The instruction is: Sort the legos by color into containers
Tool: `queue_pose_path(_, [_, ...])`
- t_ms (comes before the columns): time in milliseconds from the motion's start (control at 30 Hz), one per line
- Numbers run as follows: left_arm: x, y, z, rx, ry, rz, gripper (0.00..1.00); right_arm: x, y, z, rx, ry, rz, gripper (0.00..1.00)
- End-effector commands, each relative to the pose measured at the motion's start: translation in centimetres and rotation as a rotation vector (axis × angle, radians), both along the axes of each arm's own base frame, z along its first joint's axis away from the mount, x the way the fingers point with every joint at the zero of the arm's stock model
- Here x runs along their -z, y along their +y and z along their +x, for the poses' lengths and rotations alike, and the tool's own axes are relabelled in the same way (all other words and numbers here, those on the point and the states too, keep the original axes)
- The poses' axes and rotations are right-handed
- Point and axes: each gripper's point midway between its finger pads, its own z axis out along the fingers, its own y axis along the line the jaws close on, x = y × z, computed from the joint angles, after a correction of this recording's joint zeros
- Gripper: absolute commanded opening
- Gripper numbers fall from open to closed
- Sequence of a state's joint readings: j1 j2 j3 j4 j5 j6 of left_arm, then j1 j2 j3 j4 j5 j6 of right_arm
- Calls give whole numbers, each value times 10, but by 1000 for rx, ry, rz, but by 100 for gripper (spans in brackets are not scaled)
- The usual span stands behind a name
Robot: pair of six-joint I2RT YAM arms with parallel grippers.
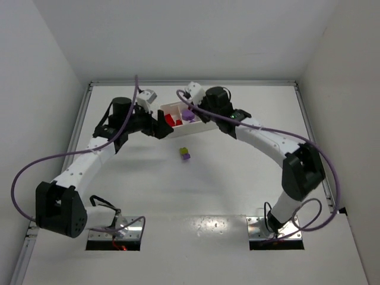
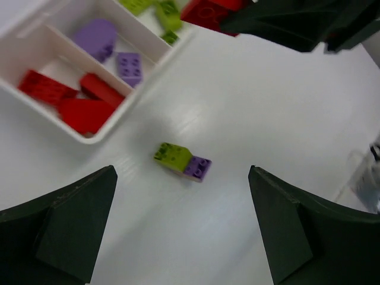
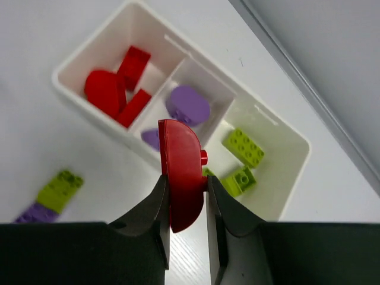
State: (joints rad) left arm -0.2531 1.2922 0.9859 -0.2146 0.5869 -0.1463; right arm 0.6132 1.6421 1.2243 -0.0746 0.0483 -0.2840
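The white tray [image 1: 203,126] [image 2: 95,135] [image 3: 295,142] lies at the back of the table. Its three containers hold red legos [image 3: 110,90], purple legos [image 3: 187,104] and lime legos [image 3: 243,147]. A lime lego [image 2: 172,155] [image 3: 60,186] joined to a purple one [image 2: 198,168] [image 3: 34,212] lies loose on the table [image 1: 185,154] in front of the tray. My left gripper [image 1: 162,128] [image 2: 182,178] hangs open above this pair, holding nothing. My right gripper [image 1: 193,108] [image 3: 186,179] is shut on a red half-round lego [image 3: 181,148], over the tray's near wall by the purple container.
White walls close in the table on the left, back and right. A raised rail [image 3: 309,101] runs along the table edge just behind the tray. Purple cables [image 1: 35,163] loop beside both arms. The arm bases [image 1: 116,231] stand at the near edge.
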Motion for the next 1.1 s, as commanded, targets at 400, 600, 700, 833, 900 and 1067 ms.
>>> queue_pose_path(400, [-32, 108, 48, -430, -25, -53, 100, 31, 130, 82, 28, 339, 356, 0])
queue_pose_path(600, [-29, 102, 46, -381, -22, -55, 100, 67, 133, 82, 47, 417, 316, 1])
queue_pose_path(700, [-21, 98, 46, -341, -9, -47, 100, 68, 134, 83, 48, 421, 313, 42])
queue_pose_path(833, [-15, 82, 39, -207, -21, -36, 100, 56, 134, 83, 40, 396, 332, 75])
queue_pose_path(900, [-13, 68, 30, -105, -54, -21, 100, 33, 131, 78, 35, 370, 361, 83])
queue_pose_path(1067, [25, 31, -2, 191, -67, 66, 95, -26, 87, 76, 114, 262, 385, 83])
